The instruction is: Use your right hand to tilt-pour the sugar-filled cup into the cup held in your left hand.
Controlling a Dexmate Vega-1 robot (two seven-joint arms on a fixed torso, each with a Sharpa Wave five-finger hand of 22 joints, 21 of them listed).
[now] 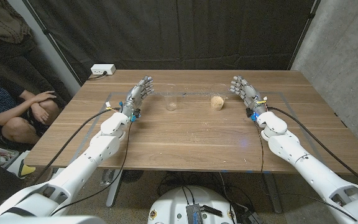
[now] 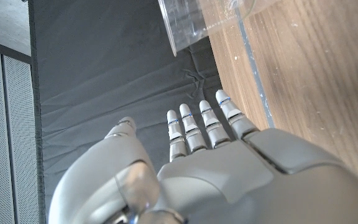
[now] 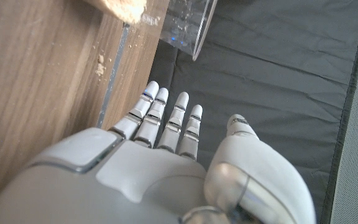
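Above the middle of the head view, the left hand [image 1: 139, 93] stands over the wooden table [image 1: 191, 140] with its fingers straight, close together and reaching up toward the frame's top, holding nothing; the left wrist view shows the same fingers [image 2: 207, 124] side by side and extended, the thumb set apart from them, with no object between. Just to the picture right of this hand, apart from it, stands a clear plastic cup [image 1: 171, 101] with only a trace of pale grains at its bottom, upright on the table; the left wrist view shows its transparent wall [image 2: 194, 22] past the fingertips, not touched. Right of centre in the head view, the right hand [image 1: 245, 91] stands likewise with fingers apart from the thumb and nothing held, and the right wrist view shows its fingers [image 3: 166, 118] straight and close together. Just to the picture left of this hand, not touching it, stands the second clear plastic cup [image 1: 217, 99], upright and holding light brown sugar in its lower part; the right wrist view shows its rim [image 3: 188, 28] and a patch of the sugar beyond the fingertips. The two cups stand near each other between the hands. At the table's far left corner lies a white power strip [image 1: 102, 70]. At the frame's left edge a person [image 1: 14, 109] sits with arms folded, before a dark curtain [image 1: 185, 31].
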